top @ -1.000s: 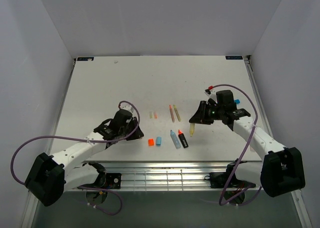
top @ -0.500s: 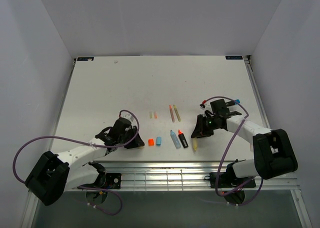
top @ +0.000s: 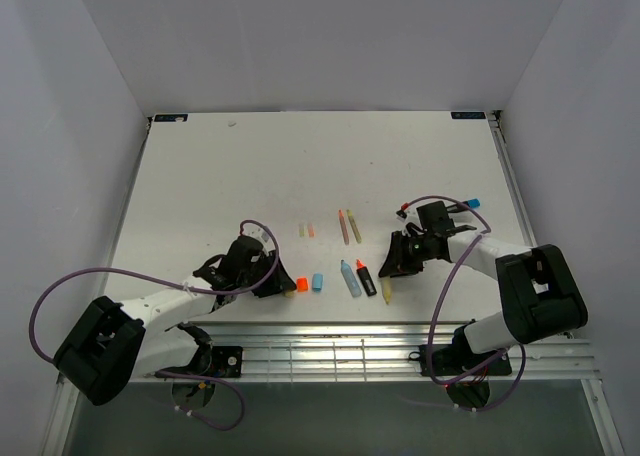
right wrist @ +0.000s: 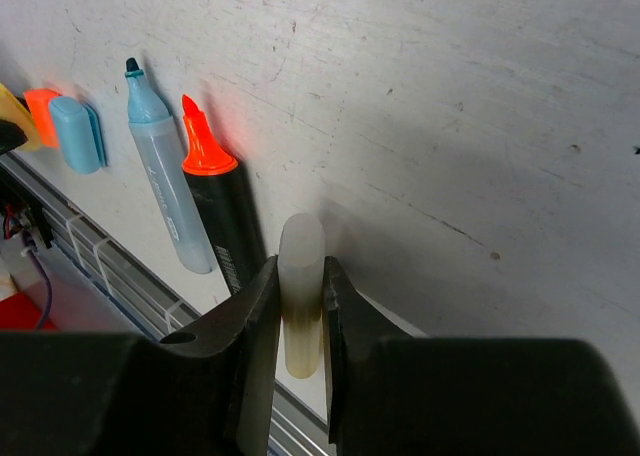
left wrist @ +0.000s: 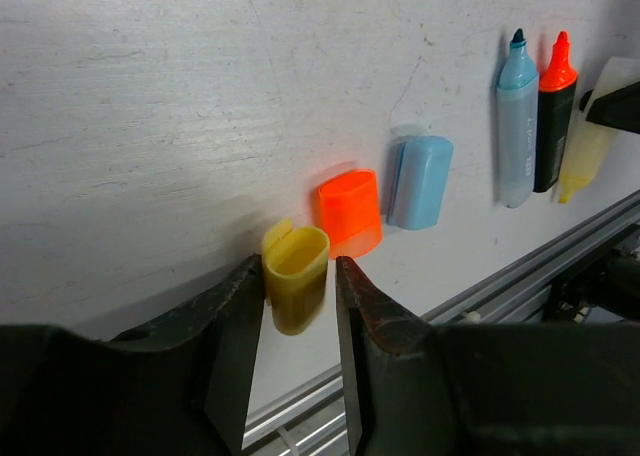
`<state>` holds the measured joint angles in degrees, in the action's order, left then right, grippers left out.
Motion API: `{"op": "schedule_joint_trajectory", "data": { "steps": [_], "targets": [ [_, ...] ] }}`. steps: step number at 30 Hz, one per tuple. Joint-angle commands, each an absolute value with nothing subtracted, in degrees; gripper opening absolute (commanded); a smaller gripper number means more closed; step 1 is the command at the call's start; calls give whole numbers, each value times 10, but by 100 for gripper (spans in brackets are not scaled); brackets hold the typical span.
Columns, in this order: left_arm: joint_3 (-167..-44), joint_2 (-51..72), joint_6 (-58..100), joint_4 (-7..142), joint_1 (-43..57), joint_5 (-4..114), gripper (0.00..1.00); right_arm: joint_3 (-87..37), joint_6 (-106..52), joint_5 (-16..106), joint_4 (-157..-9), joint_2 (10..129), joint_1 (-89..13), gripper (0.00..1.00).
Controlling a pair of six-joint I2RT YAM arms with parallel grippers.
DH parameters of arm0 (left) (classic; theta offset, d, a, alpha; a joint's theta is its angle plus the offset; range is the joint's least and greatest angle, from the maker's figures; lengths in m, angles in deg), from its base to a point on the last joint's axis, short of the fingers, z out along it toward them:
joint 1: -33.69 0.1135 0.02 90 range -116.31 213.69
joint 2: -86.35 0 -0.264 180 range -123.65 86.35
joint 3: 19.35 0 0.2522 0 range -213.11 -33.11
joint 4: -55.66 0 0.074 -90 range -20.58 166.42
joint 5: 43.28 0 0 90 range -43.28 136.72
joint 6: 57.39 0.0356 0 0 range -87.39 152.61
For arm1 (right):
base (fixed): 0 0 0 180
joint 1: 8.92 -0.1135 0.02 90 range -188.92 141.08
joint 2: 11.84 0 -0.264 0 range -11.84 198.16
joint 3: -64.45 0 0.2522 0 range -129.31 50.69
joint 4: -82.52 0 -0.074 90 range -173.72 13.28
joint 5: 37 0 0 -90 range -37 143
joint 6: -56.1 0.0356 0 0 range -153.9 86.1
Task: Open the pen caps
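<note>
My left gripper (top: 280,284) (left wrist: 298,276) is opening around a yellow pen cap (left wrist: 296,281), open end facing away, low near the table's front edge. An orange cap (top: 302,284) (left wrist: 350,211) and a blue cap (top: 317,281) (left wrist: 420,181) lie just beyond it. My right gripper (top: 392,269) (right wrist: 299,266) is shut on an uncapped yellow marker barrel (right wrist: 301,238) (top: 387,291), low beside the orange-tipped black marker (top: 366,277) (right wrist: 225,216) and the blue marker (top: 350,277) (right wrist: 165,186). Two tiny pale caps (top: 306,231) lie further back.
Two thin stick pens (top: 348,225) lie behind the markers. A metal rail (top: 320,348) runs along the table's front edge, close under both grippers. White walls enclose the table on three sides.
My left gripper has carried the yellow cap forward and right, up to the orange cap. My right gripper has come down and forward with the yellow marker, to just right of the orange marker.
</note>
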<state>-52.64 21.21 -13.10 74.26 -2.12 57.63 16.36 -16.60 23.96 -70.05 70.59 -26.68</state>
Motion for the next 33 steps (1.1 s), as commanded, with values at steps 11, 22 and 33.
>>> {"op": "schedule_joint_trajectory", "data": {
  "steps": [11, 22, 33],
  "targets": [
    [-522, 212, -151, 801, -21, 523, 59, 154, -172, 234, -733, 731, -281, 9],
    [-530, 260, -157, 829, -21, 502, 63, 133, -164, 249, -745, 749, -306, 39],
    [-536, 318, -134, 838, -21, 507, 79, 26, -154, 367, -650, 704, -292, 65]
  ]
}}
